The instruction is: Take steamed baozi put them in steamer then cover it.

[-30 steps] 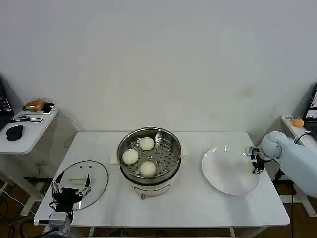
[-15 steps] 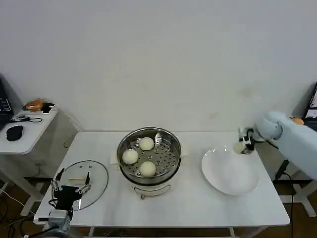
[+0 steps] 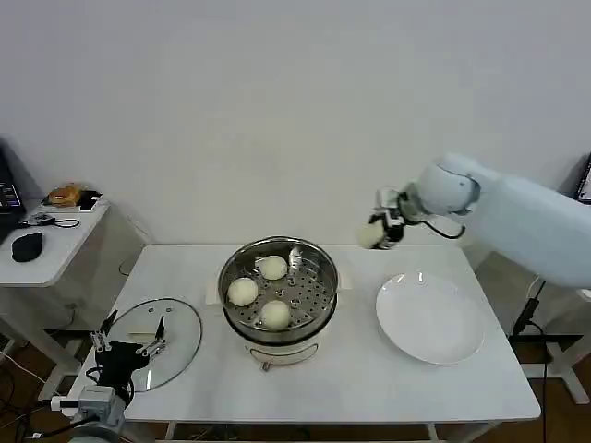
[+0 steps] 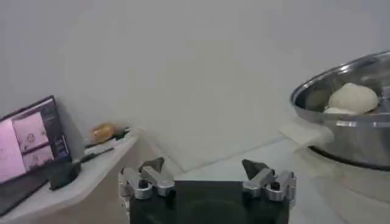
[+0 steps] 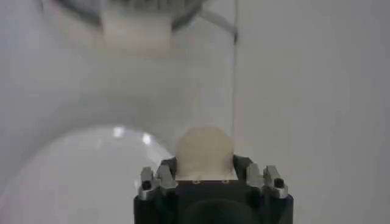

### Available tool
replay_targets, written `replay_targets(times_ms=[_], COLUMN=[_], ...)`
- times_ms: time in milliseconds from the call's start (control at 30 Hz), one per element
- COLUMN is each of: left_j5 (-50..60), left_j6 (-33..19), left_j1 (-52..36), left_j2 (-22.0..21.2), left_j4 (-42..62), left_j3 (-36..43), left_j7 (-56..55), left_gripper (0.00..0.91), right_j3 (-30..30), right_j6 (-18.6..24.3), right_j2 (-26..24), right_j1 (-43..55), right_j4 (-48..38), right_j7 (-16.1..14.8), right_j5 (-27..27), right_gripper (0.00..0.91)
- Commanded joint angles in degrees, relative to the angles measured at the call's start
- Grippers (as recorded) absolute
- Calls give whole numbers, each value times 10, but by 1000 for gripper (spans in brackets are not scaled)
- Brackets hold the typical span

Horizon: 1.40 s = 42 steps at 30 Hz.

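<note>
I log the white rectangular surface (image 3: 369, 388) first, since it carries everything. At its centre stands the round shiny stainless-steel steamer (image 3: 314, 268) on its white base, three cream-white dome-shaped baozi (image 3: 259, 291) already lying on the perforated tray. To the robot's right of it lies the flat white round plate (image 3: 430, 318), bare. On the robot's left, near the front edge, the clear round glass cover (image 3: 175, 328) lies flat, with its metal rim and pale cream handle.

My right hand (image 3: 380, 228) hangs in the air above the surface, between steamer and plate, clenched on the fourth cream-white baozi (image 3: 370, 236); the right wrist view shows the bun pinched between the fingers (image 5: 166, 173).

Key relation: the steamer's open mouth lies toward the robot's left of and below the carried bun. I judge the free spot to be the tray's right side, nearest this arm.

My left hand (image 3: 129, 351) waits high over the near edge of the cover, fingers spread and gripping nothing. It is the nearer hand for the lid.
</note>
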Motion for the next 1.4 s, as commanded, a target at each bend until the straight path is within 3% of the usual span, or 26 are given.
replay_targets(times_ms=[33,267,433,1400], left_j5=[-44,-33,-33,-25], left_j6=[-6,-8,-7,-6], left_j1=[-2,-3,-7,-12], left_j2=[5,1,2,2], left_j4=[-2,-1,0,6], left_j3=[-2,-4,-5,-6], left_j7=[0,1,0,2], left_gripper=[907,907,907,907], right_j3=[-65,-81,-97,-78], right_j6=[-90,-125,-125,-124], right_j2=[128,166,171,179], right_j1=[80,45,6,-66], right_j4=[32,16,-12,-63], right_j7=[85,123,120,114], right_j5=[202,269,219,152], right_gripper=[635,635,635,635])
